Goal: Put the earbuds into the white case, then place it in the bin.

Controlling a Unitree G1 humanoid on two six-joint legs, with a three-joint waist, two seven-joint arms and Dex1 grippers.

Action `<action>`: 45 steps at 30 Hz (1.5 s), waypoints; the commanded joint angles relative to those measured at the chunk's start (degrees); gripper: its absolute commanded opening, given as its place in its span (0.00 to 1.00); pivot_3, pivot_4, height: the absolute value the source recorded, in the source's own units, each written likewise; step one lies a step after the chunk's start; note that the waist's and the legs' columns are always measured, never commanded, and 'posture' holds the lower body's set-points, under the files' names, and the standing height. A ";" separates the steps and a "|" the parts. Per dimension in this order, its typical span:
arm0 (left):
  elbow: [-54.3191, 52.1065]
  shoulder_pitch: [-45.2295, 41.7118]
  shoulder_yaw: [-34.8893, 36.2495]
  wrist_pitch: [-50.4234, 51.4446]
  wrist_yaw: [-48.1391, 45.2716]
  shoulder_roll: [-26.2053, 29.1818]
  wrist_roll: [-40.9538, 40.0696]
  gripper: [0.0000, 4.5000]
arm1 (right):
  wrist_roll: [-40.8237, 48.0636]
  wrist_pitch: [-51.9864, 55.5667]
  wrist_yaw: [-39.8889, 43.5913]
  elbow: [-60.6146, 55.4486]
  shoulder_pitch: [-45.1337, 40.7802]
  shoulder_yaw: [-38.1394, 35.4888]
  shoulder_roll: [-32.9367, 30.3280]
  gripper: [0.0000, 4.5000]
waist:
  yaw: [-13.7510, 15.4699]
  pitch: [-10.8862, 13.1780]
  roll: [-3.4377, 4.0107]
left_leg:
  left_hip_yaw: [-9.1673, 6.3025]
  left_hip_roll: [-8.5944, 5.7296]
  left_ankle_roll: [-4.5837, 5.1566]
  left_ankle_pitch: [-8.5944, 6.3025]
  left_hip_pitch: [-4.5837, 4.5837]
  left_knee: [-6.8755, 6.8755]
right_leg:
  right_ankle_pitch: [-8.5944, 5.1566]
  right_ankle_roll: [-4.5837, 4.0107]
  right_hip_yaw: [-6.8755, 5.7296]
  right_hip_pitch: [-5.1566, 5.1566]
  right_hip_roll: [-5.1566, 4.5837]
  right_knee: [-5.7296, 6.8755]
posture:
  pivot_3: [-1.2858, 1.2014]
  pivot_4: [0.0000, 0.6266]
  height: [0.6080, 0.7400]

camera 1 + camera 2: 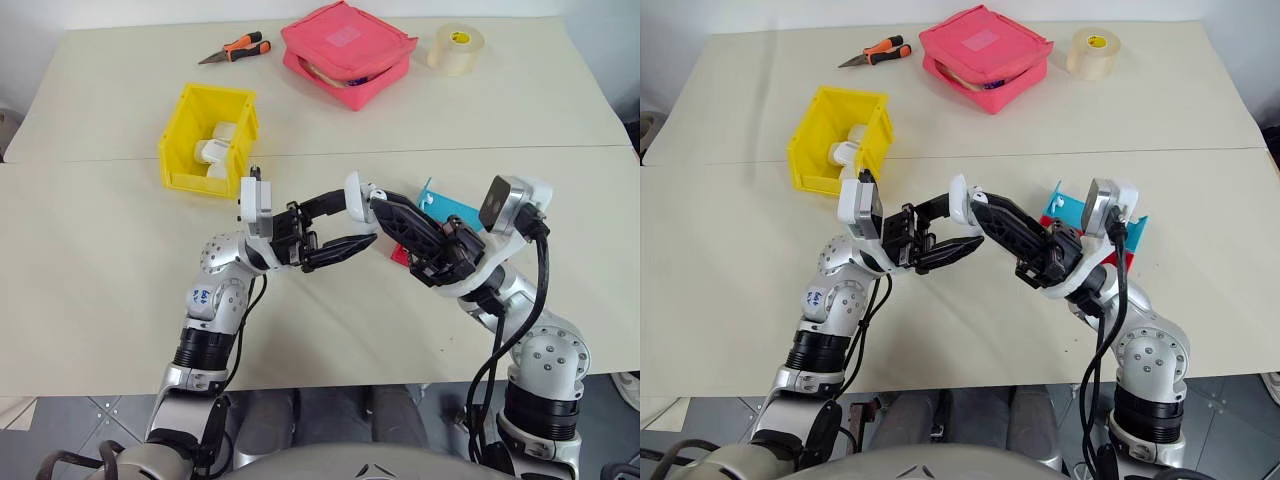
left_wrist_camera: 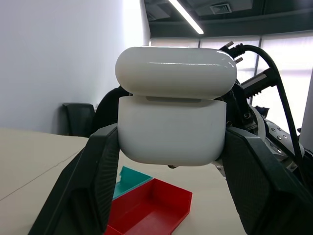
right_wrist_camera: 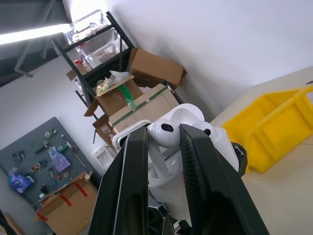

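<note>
Two hands meet, right wrist view – earbud (image 3: 163, 133) pinched

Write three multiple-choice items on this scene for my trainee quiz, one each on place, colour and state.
1. Where is the pink pouch? A) on the floor B) on the table's far side C) in the bin
2. What colour is the bin? A) yellow B) green C) black
3. How is the white case held? A) lying loose B) taped down C) clamped in the left tool

Answers: B, it lies between the pliers and the tape roll; A, its walls are bright yellow; C, black fingers press both its sides.
</note>
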 commanded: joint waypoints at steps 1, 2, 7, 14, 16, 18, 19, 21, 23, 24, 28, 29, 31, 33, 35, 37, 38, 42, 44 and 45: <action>-2.61 -0.41 0.59 -0.42 0.48 -0.58 -1.49 0.61 | -2.28 -2.17 0.92 -0.34 1.15 2.11 -0.80 0.18 | -0.01 0.00 0.00 | 0.01 0.00 0.00 0.00 0.00 0.00 | 0.00 0.00 0.00 0.00 0.00 0.00 | 0.52 0.24 1.00; -2.71 -0.39 0.64 -0.39 0.56 -0.66 -1.57 0.61 | -3.38 -3.11 0.84 0.04 1.33 2.59 -0.69 0.18 | -0.01 0.00 0.00 | 0.00 0.01 0.00 0.00 0.00 0.00 | 0.00 0.00 0.00 0.00 0.00 0.00 | 0.52 0.24 1.00; -2.83 -0.41 0.81 -0.42 0.92 -0.91 -1.82 0.61 | -9.12 -6.74 2.83 1.04 2.84 5.87 -2.26 0.18 | 0.04 0.00 0.00 | 0.00 0.00 0.00 0.00 0.00 0.00 | 0.00 0.00 0.00 0.00 0.00 0.00 | 0.52 0.24 1.00; -2.30 -0.67 1.11 -0.80 0.57 -1.15 -1.57 0.61 | -9.38 -7.70 3.56 0.12 2.14 7.00 -4.66 0.29 | 0.02 0.00 0.00 | 0.01 0.02 0.00 0.00 0.01 0.00 | 0.00 0.00 0.00 0.00 0.01 -0.01 | 0.52 0.24 1.00; -2.40 -0.50 1.24 -0.58 0.34 -0.94 -1.50 0.61 | -8.91 -8.04 4.33 -0.77 1.48 6.45 -6.09 0.41 | 0.06 0.00 -0.01 | 0.01 0.01 0.00 0.00 0.00 0.00 | 0.00 0.00 0.01 0.00 0.01 -0.02 | 0.52 0.24 1.00; -2.41 -0.27 1.45 -0.61 0.16 -0.71 -1.30 0.61 | -9.09 -8.56 4.70 -0.89 1.30 5.26 -7.69 0.58 | 0.21 0.00 0.00 | 0.00 0.02 0.00 0.00 0.00 0.00 | 0.00 0.00 -0.01 0.00 0.01 -0.04 | 0.52 0.24 1.00; -2.40 -0.06 1.70 -0.66 0.15 -0.38 -1.21 0.61 | -8.35 -8.16 4.92 -0.66 1.40 4.02 -9.02 0.64 | 0.23 0.00 -0.01 | 0.00 0.01 0.00 0.00 0.00 0.00 | 0.00 -0.01 0.00 0.01 0.00 -0.04 | 0.52 0.24 1.00; -2.45 0.45 2.23 -0.89 -0.16 0.65 -0.95 0.61 | -7.75 -7.87 5.31 0.18 1.82 1.54 -11.51 0.64 | 0.23 0.00 -0.01 | 0.01 0.00 0.01 0.00 -0.01 0.00 | 0.00 0.00 0.00 0.02 0.00 -0.05 | 0.52 0.24 1.00; -2.65 0.77 2.17 -1.11 -0.06 2.84 0.87 0.61 | -8.51 -8.21 5.54 0.92 2.20 -0.18 -13.97 0.64 | 0.20 0.00 -0.01 | 0.02 0.01 0.01 -0.01 -0.01 -0.01 | 0.00 -0.01 0.00 0.01 0.01 -0.05 | 0.52 0.24 1.00; -2.53 0.73 1.94 -1.50 0.17 3.74 1.94 0.61 | -8.51 -7.95 5.83 1.26 2.26 -0.68 -15.06 0.64 | 0.19 0.00 -0.01 | 0.02 0.02 0.01 -0.01 0.00 -0.01 | 0.00 -0.01 0.00 0.01 0.01 -0.04 | 0.52 0.24 1.00; -0.07 0.29 -0.25 -7.11 -0.44 10.46 11.10 0.61 | -12.23 -8.21 8.69 1.73 1.89 -0.33 -20.60 0.43 | 0.13 0.00 0.00 | 0.07 0.03 0.01 -0.01 0.00 -0.04 | -0.01 -0.01 0.00 0.00 0.02 -0.05 | 0.52 0.24 1.00; 0.57 0.16 -0.86 -8.64 -0.94 11.90 12.93 0.61 | -14.01 -8.40 9.85 1.75 1.55 0.66 -22.42 0.35 | 0.14 0.00 -0.01 | 0.08 0.03 0.01 -0.01 0.02 -0.06 | -0.01 -0.01 0.01 0.01 0.02 -0.05 | 0.52 0.24 1.00; 0.83 -0.01 -1.99 -9.44 -1.64 13.96 14.66 0.61 | -17.32 -8.73 11.87 1.68 0.33 3.26 -25.24 0.20 | 0.17 0.00 -0.01 | 0.09 0.02 0.02 -0.01 0.01 -0.06 | -0.01 -0.01 0.01 0.01 0.02 -0.07 | 0.52 0.24 1.00; 0.90 -0.27 -3.72 -10.40 -2.47 15.33 16.67 0.61 | -17.67 -7.71 12.72 1.90 -1.52 5.06 -26.12 0.06 | 0.16 0.01 -0.02 | 0.09 0.02 0.02 -0.01 0.00 -0.06 | -0.01 -0.01 0.01 0.01 0.02 -0.08 | 0.52 0.24 1.00; 0.99 -0.53 -5.05 -10.81 -2.28 15.85 18.24 0.61 | -17.98 -6.80 12.92 1.94 -3.73 6.82 -25.99 0.00 | 0.18 0.01 -0.02 | 0.07 0.03 0.02 -0.01 0.01 -0.06 | -0.01 -0.01 0.00 0.01 0.02 -0.07 | 0.52 0.24 1.00; 0.87 -0.77 -6.01 -10.03 -0.96 15.65 19.36 0.61 | -18.31 -5.80 12.34 1.70 -6.46 8.68 -25.21 0.00 | 0.30 0.01 -0.02 | 0.04 0.03 0.02 -0.01 -0.01 -0.04 | -0.01 -0.01 0.00 0.01 0.01 -0.07 | 0.52 0.24 1.00; 0.81 -0.83 -6.28 -9.71 -0.24 15.35 19.75 0.61 | -18.33 -5.33 11.79 1.69 -7.91 9.45 -24.63 0.00 | 0.29 0.01 -0.03 | 0.04 0.03 0.02 -0.01 -0.01 -0.03 | -0.01 -0.01 0.00 0.01 0.01 -0.07 | 0.52 0.24 1.00; 0.98 -0.69 -7.38 -9.32 1.04 14.70 20.49 0.61 | -15.69 -2.05 9.91 1.80 -13.13 10.96 -21.36 0.00 | 0.23 0.01 -0.02 | 0.01 0.04 0.02 -0.01 -0.01 -0.03 | 0.00 -0.01 -0.02 0.00 0.01 -0.07 | 0.52 0.24 1.00; 1.37 -0.23 -7.50 -9.98 1.19 14.17 20.14 0.61 | -18.62 0.24 9.11 2.22 -15.30 13.94 -22.01 0.00 | 0.16 0.01 -0.02 | -0.01 0.04 0.02 -0.01 -0.02 -0.03 | 0.00 -0.01 -0.03 0.00 0.00 -0.07 | 0.52 0.24 1.00; 1.34 -0.07 -7.38 -10.09 1.33 13.90 19.79 0.61 | -20.53 1.03 8.46 2.57 -15.86 15.29 -22.54 0.00 | 0.17 0.01 -0.02 | -0.01 0.03 0.02 -0.01 -0.02 -0.03 | 0.00 -0.01 -0.02 0.00 0.00 -0.07 | 0.52 0.24 1.00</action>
